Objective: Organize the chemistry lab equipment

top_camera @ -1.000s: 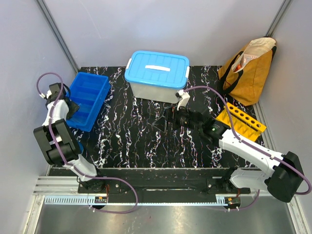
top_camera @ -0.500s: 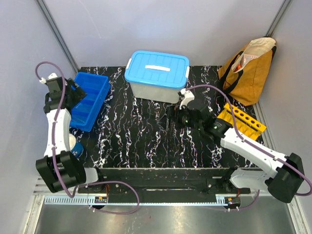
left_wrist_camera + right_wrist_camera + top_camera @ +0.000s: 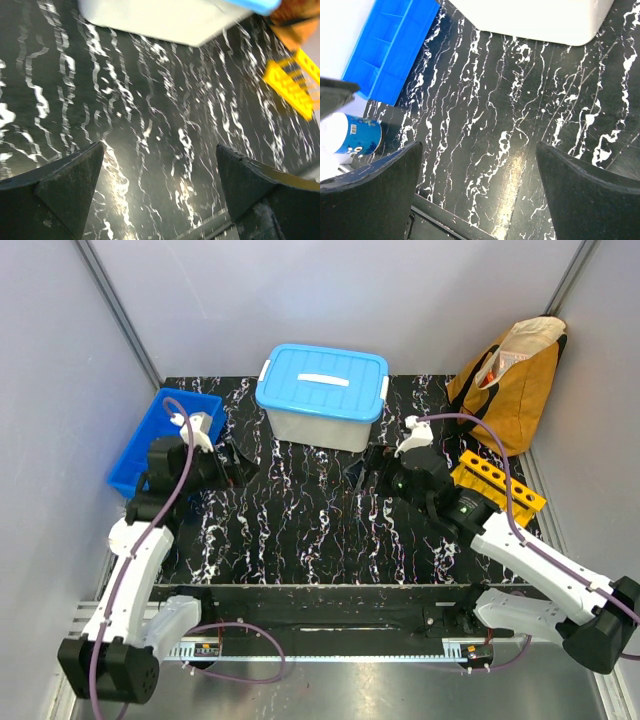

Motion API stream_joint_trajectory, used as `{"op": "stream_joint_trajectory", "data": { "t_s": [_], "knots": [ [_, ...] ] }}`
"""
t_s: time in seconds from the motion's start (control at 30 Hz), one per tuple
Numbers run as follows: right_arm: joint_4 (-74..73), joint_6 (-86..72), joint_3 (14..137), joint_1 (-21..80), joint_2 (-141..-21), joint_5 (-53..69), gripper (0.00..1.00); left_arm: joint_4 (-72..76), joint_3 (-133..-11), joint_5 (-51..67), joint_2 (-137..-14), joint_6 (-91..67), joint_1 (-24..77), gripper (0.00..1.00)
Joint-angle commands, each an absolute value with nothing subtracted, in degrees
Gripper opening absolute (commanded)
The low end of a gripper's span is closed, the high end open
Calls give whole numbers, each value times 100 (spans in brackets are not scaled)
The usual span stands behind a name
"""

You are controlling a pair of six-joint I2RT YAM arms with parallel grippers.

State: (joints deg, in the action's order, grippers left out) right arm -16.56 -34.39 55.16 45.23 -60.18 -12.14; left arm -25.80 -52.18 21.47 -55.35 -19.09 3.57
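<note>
A blue open bin (image 3: 140, 445) stands at the table's left edge, also seen as the blue bin (image 3: 390, 45) in the right wrist view. A white box with a blue lid (image 3: 322, 395) sits at the back centre. A yellow tube rack (image 3: 497, 486) lies at the right; the yellow rack (image 3: 295, 85) also shows blurred in the left wrist view. My left gripper (image 3: 238, 466) hovers right of the bin, open and empty (image 3: 160, 147). My right gripper (image 3: 362, 474) hangs in front of the box, open and empty (image 3: 479, 145).
A mustard tote bag (image 3: 512, 380) with things inside leans at the back right corner. A blue-and-white tub (image 3: 356, 135) lies on the table near its left edge. The marbled black table (image 3: 300, 530) lies between the two grippers.
The left arm has swung from beside the blue bin out over the table, and its jaws have opened wide. The right arm has drawn back a little to the right.
</note>
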Motion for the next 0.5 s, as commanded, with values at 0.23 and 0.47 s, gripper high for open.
{"op": "stream_joint_trajectory", "data": {
  "t_s": [0.23, 0.47],
  "knots": [
    [-2460, -3665, 5659, 4544, -5748, -2715, 100, -2101, -4535, 3419, -4342, -1608, 1266, 99],
    [-2759, -3375, 5713, 4544, -5406, -2918, 100, -2013, -4500, 3261, -4236, -1670, 1283, 99]
  ]
}}
